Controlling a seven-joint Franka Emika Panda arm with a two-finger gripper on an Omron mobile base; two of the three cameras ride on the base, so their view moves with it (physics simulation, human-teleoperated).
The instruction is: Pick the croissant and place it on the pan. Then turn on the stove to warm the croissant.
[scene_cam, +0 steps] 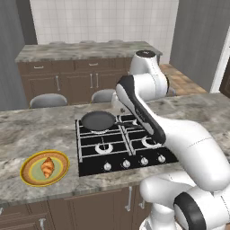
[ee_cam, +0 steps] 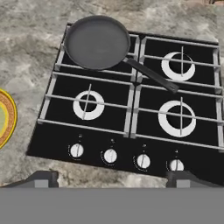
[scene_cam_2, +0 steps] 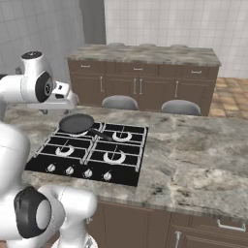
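Observation:
The croissant (scene_cam: 47, 166), small and golden-orange, lies on a yellow-rimmed plate (scene_cam: 28, 178) on the counter left of the stove (scene_cam: 125, 157). The black pan (scene_cam: 98, 120) sits empty on the stove's back-left burner, its handle (ee_cam: 153, 75) pointing toward the middle of the cooktop. A row of silver knobs (ee_cam: 110, 155) runs along the stove's near edge. My gripper (ee_cam: 113, 178) hangs high above the stove's front edge, open, its fingertips (ee_cam: 41, 177) spread wide with nothing between them. It is well to the right of the croissant.
Grey marble counter (scene_cam: 27, 130) surrounds the stove on both sides. At least three grey stools (scene_cam_2: 120, 102) stand behind the island. A back counter with brown cabinets (scene_cam_2: 145, 82) lies farther off. My own arm (scene_cam: 179, 139) crosses over the stove's right side.

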